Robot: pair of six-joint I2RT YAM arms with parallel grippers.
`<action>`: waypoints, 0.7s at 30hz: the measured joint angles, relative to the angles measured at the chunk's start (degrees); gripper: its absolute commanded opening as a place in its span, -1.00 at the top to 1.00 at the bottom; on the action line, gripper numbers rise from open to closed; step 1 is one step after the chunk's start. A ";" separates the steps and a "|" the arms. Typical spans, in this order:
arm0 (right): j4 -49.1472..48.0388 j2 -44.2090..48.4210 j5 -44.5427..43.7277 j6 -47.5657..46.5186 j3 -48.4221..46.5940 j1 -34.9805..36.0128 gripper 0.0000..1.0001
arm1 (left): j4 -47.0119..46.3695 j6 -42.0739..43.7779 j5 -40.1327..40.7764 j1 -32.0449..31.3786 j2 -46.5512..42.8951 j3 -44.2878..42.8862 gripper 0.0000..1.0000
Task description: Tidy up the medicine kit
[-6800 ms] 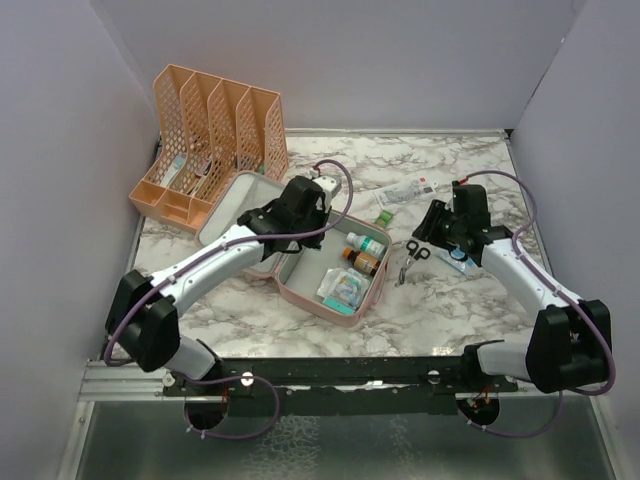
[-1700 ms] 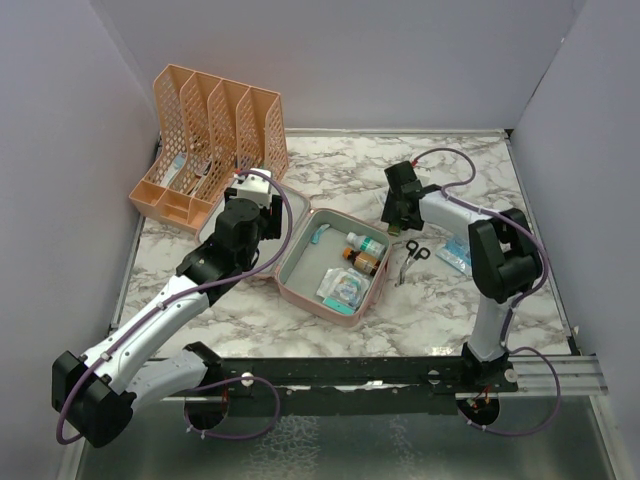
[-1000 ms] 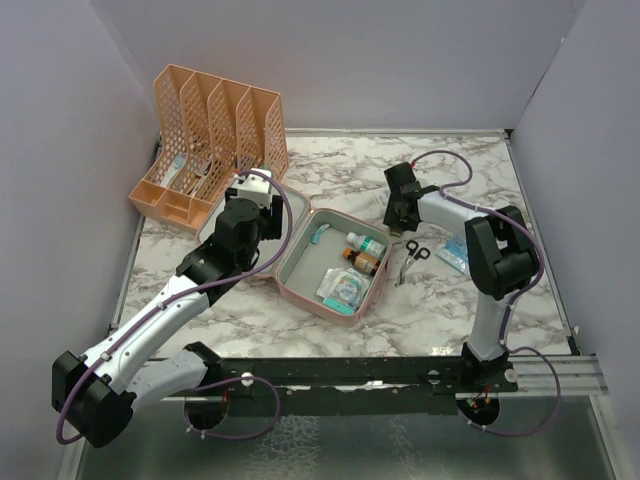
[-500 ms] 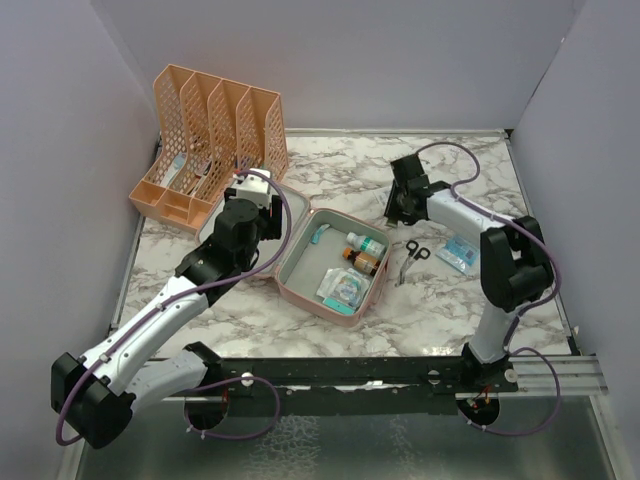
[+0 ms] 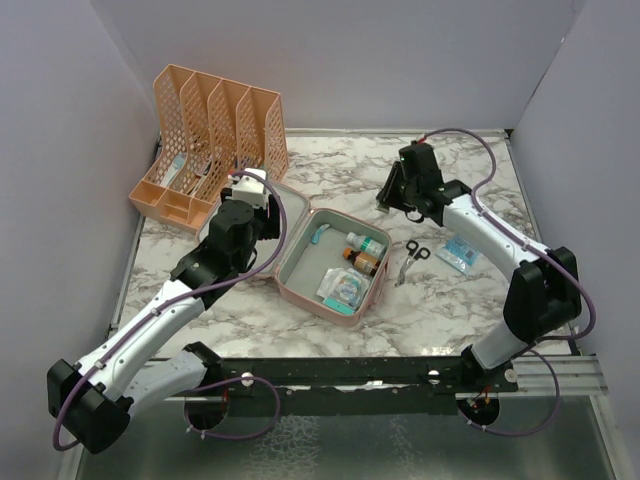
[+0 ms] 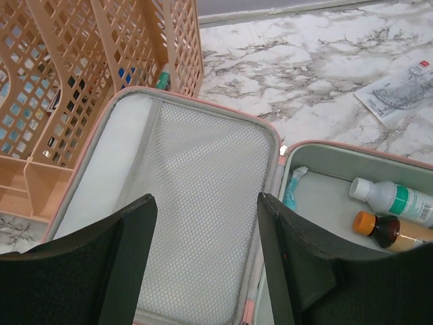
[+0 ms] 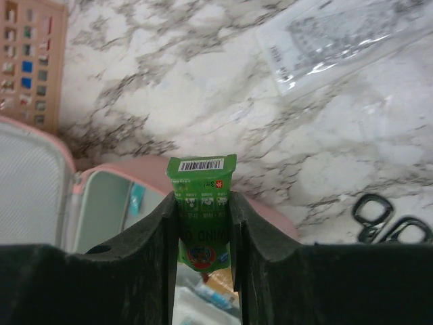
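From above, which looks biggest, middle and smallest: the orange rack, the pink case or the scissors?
1. The rack and the open case: about alike. The left arm covers part of the case's lid, so I won't rank these two.
2. The scissors: clearly smallest.

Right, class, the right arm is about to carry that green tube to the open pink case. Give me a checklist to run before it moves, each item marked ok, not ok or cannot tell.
1. Grip on the green tube by the right gripper: ok, it is clamped between both fingers.
2. The medicine kit is open, with its lid laid back: ok.
3. Bare lining free in the base beside the bottles: ok.
4. The left gripper is out of the base: ok, it is open above the lid.
5. Tube's cap closed: cannot tell, that end is hidden between the fingers.
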State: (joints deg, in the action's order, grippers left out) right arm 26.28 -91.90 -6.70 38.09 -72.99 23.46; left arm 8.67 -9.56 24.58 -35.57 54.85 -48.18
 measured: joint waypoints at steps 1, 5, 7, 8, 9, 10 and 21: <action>0.02 0.44 -0.07 0.85 0.00 1.18 0.39 | 0.00 -0.02 -0.04 0.00 -0.15 0.00 -0.28; -0.15 1.20 -0.24 4.63 0.02 7.41 0.39 | 0.00 -0.15 -0.13 0.00 -0.59 0.00 -0.29; -0.35 1.16 -0.44 6.43 0.17 10.56 0.39 | 0.00 -0.20 -0.13 0.00 -0.72 0.00 -0.29; -0.37 1.01 -0.81 7.74 0.33 12.63 0.39 | 0.00 -0.20 -0.13 0.00 -0.76 0.00 -0.29; -0.42 0.74 -1.11 8.48 0.37 13.99 0.39 | 0.00 -0.22 -0.13 0.00 -0.87 0.00 -0.29; -0.63 0.24 -1.33 9.66 0.37 15.50 0.39 | 0.00 -0.22 -0.11 0.00 -1.01 0.00 -0.29; 0.92 -14.32 -7.80 20.33 -2.95 21.84 0.38 | 0.00 -0.55 -0.07 0.00 -2.25 0.00 -0.29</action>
State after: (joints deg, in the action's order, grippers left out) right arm 27.20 -106.21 -14.50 58.41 -75.94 45.30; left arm 8.67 -10.11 24.51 -35.57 52.60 -48.18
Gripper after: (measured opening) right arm 0.310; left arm 0.643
